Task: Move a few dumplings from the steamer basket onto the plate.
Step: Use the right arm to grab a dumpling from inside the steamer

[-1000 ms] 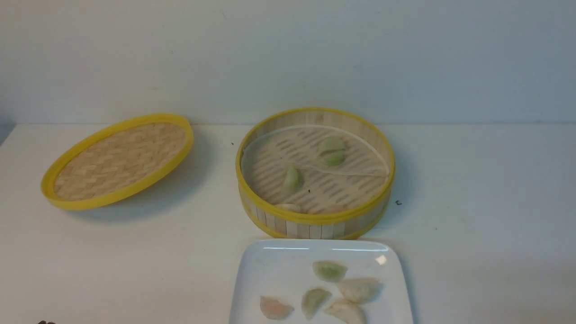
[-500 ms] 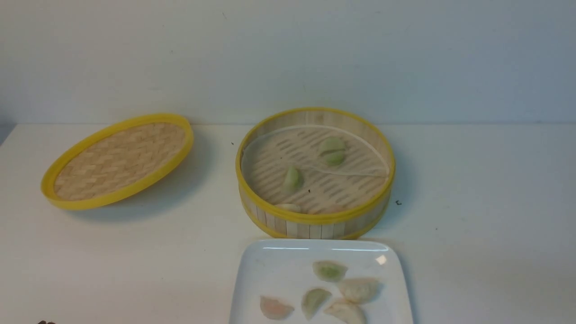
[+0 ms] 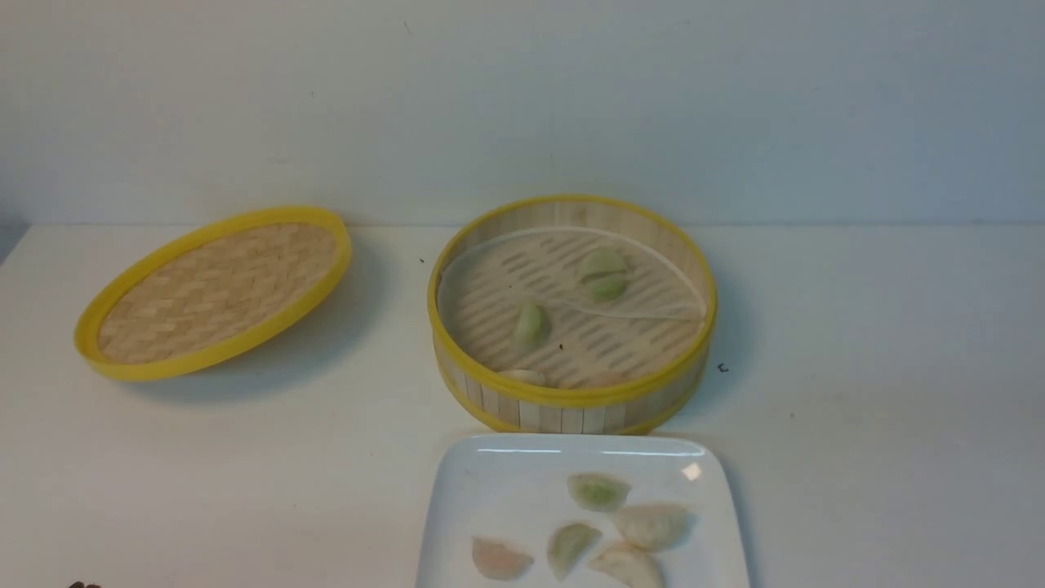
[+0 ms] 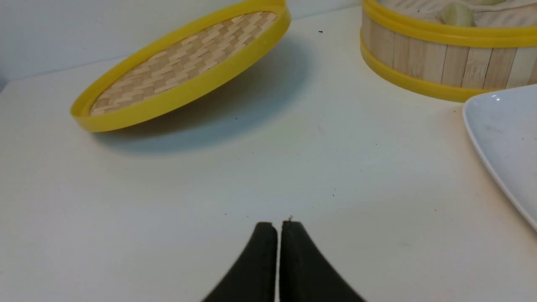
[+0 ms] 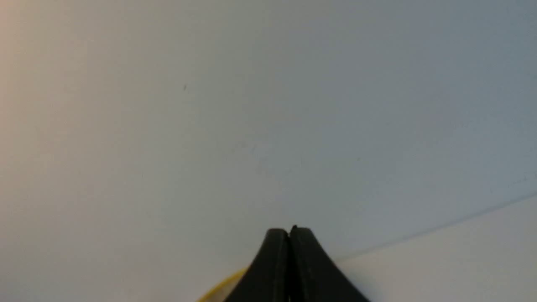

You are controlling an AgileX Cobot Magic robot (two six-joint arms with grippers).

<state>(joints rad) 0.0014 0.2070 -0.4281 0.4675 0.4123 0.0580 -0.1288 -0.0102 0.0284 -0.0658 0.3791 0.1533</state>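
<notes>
The steamer basket [image 3: 571, 398] stands mid-table with several dumplings inside: a green pair [image 3: 604, 274], a single green one [image 3: 531, 323] and pale ones [image 3: 524, 376] by the near wall. The white plate [image 3: 490, 490] lies in front of it and holds several dumplings [image 3: 598, 491]. Neither gripper shows in the front view. My left gripper [image 4: 279, 224] is shut and empty, low over bare table, left of the plate [image 4: 499, 138] and the basket [image 4: 423, 54]. My right gripper [image 5: 289, 230] is shut and empty, facing the wall; a yellow rim [image 5: 218, 287] peeks beside it.
The shallow woven lid [image 3: 216, 290] with a yellow rim rests tilted at the table's left; it also shows in the left wrist view [image 4: 184, 67]. A pale wall runs behind the table. A small dark speck [image 3: 722, 367] lies right of the basket.
</notes>
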